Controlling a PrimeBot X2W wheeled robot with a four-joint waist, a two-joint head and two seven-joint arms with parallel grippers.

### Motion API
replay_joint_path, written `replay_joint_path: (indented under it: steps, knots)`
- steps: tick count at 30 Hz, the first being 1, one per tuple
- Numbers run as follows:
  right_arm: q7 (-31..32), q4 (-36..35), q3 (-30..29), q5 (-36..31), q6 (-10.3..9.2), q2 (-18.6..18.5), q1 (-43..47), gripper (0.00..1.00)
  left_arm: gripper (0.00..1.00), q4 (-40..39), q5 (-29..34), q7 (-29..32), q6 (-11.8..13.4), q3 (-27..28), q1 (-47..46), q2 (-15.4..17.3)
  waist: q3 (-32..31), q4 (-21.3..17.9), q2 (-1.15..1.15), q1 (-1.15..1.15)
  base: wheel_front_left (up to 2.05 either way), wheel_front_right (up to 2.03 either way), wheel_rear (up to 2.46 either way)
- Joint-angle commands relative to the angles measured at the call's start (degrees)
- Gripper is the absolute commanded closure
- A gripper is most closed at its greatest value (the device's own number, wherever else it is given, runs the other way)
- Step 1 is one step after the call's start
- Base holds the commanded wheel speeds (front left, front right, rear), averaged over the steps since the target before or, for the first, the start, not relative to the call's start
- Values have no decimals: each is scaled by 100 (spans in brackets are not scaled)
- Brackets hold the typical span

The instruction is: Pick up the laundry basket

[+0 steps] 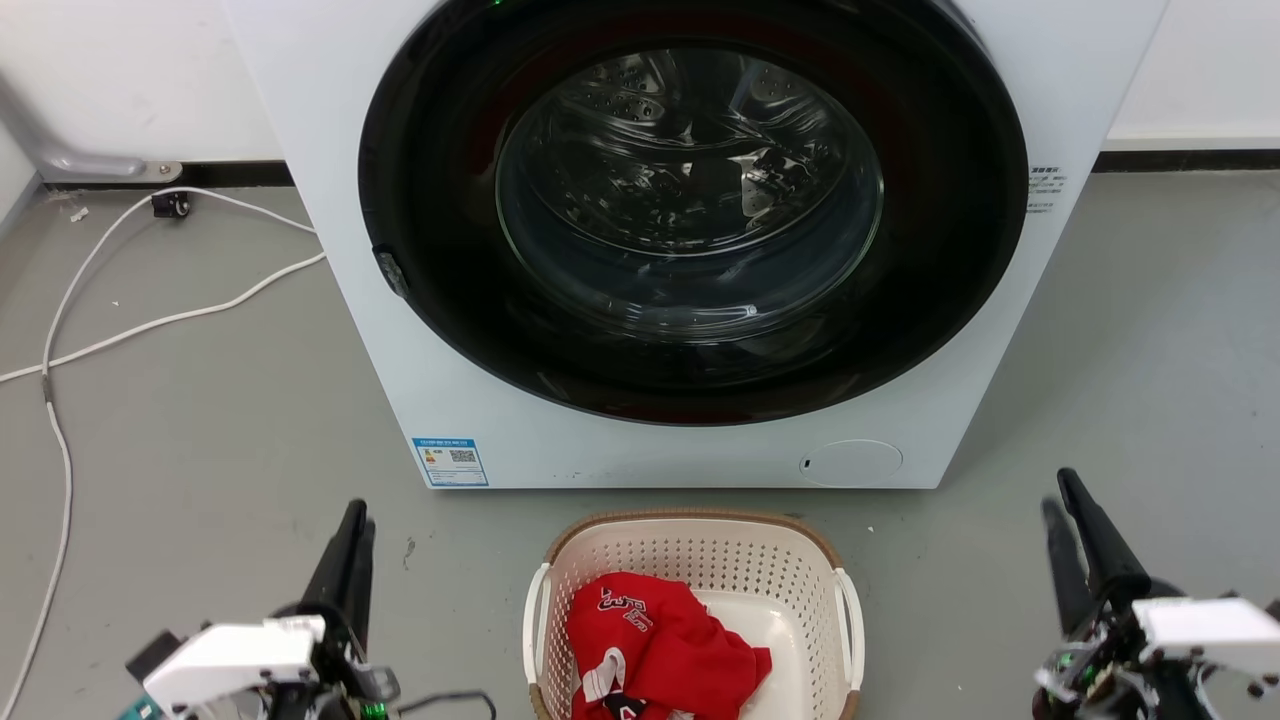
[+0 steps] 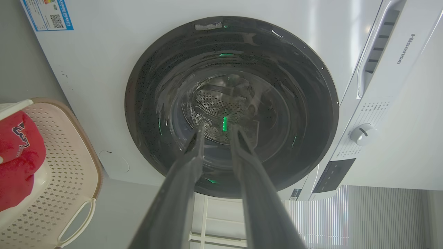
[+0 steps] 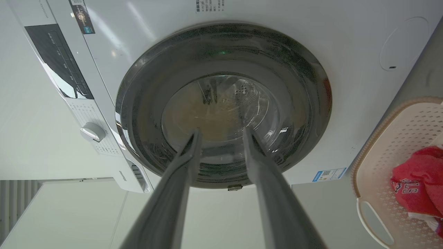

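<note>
Approach step: left gripper (image 1: 360,515) & right gripper (image 1: 1056,490) both open, empty, beside laundry basket (image 1: 690,555); next probably reach its side handles (image 1: 854,625).

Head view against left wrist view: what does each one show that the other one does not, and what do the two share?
Head view adds: the white cable trailing over the floor left of the washing machine, and the right gripper.
Left wrist view adds: the control knob, the Hisense lettering and the dark display panel.
Shared: the round glass door, the blue label, the laundry basket holding a red garment, and the left gripper, open.
</note>
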Motion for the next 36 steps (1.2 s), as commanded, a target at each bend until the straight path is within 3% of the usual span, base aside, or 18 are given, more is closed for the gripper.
replay_joint_path:
  steps: [1, 20, 29, 36]
  knots:
    - [-7, 43, 7, -2, 0, 7, 55, 0, 0, 51, 6, -8, 4, -8, 56, -9, 0, 0, 0, 0, 0, 0, 0]
    - [-531, -276, 230, -567, 0, 9, 176, 0, 0, -295, 588, -533, 0, 0, 273, -3, 1, -15, 0, 0, 0, 0, 0]
    - [-741, -339, 135, -1619, 0, 10, 176, 0, 0, -415, 1135, -744, -2, 236, 305, -1, 8, -9, 0, 0, 0, 0, 0]
    - [-894, -649, 105, -3044, 0, 11, 161, 0, 0, -710, 1870, -895, 55, 317, 330, 1, 22, -12, 0, 0, 0, 0, 0]
